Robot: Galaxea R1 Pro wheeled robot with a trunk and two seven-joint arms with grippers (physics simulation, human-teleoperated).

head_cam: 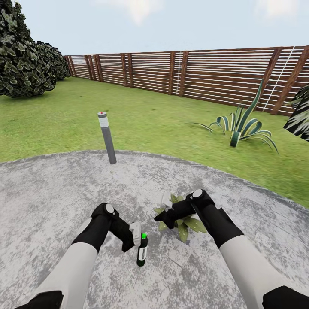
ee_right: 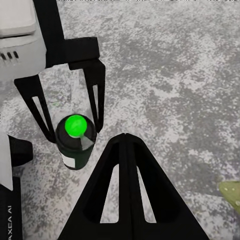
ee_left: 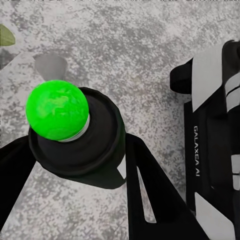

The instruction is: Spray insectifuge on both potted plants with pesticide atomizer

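Slim black cylindrical pesticide atomizer [head_cam: 142,251], green-domed, white-labelled, upright above the mottled grey paved patch [head_cam: 51,201] beside the speckled potted plant [head_cam: 184,221], clasped between the left gripper [head_cam: 136,236] fingers; right gripper [head_cam: 165,210], marked "GALAXEA AI", closed empty.

Pesticide atomizer [head_cam: 142,251]: slim black bottle, white label patch, green dot on top, held upright above the round grey paved patch [head_cam: 51,197]. One potted plant [head_cam: 182,219]: low rosette of pointed green leaves, on the same paving, near the atomizer.
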